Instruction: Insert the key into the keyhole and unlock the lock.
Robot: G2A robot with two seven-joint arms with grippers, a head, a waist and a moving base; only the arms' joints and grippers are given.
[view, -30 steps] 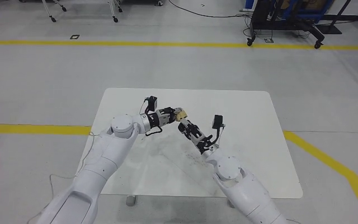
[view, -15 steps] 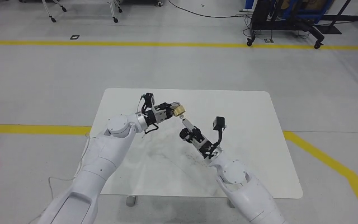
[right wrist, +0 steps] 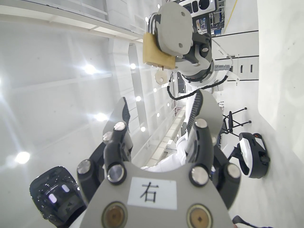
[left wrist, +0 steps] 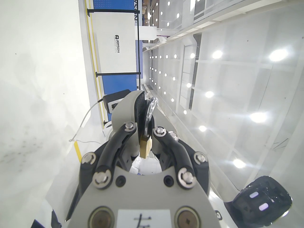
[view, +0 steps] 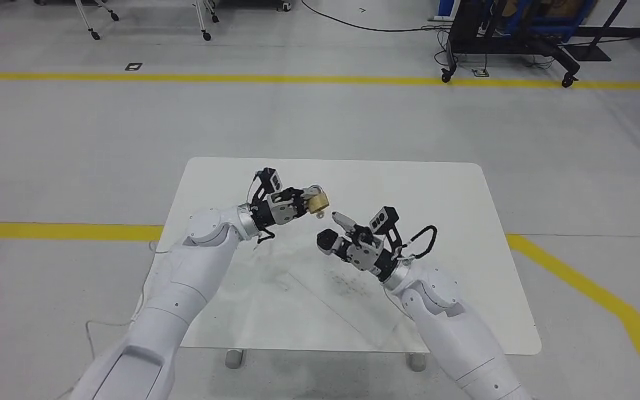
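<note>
A brass padlock [view: 319, 201] is held up above the white table [view: 450, 190] by my left gripper [view: 303, 202], which is shut on it. In the left wrist view the brass body [left wrist: 144, 147] and steel shackle [left wrist: 151, 106] sit between the fingers of that gripper [left wrist: 146, 112]. From the right wrist, the padlock [right wrist: 156, 50] shows a small round-headed key [right wrist: 161, 77] sticking out of its underside. My right gripper [right wrist: 161, 107] is open and holds nothing. It is a short way from the key, and in the top view this gripper [view: 334, 230] sits just right of the padlock.
The tabletop under the arms has faint dark smudges [view: 350, 285] near its middle. Its front edge [view: 380, 350] is close to the robot. Grey floor with yellow lines [view: 300, 78] surrounds the table.
The right gripper has let go at the padlock, opened and drawn back from it, leaving the key in the padlock. The left gripper has shifted the padlock slightly away from the right arm.
</note>
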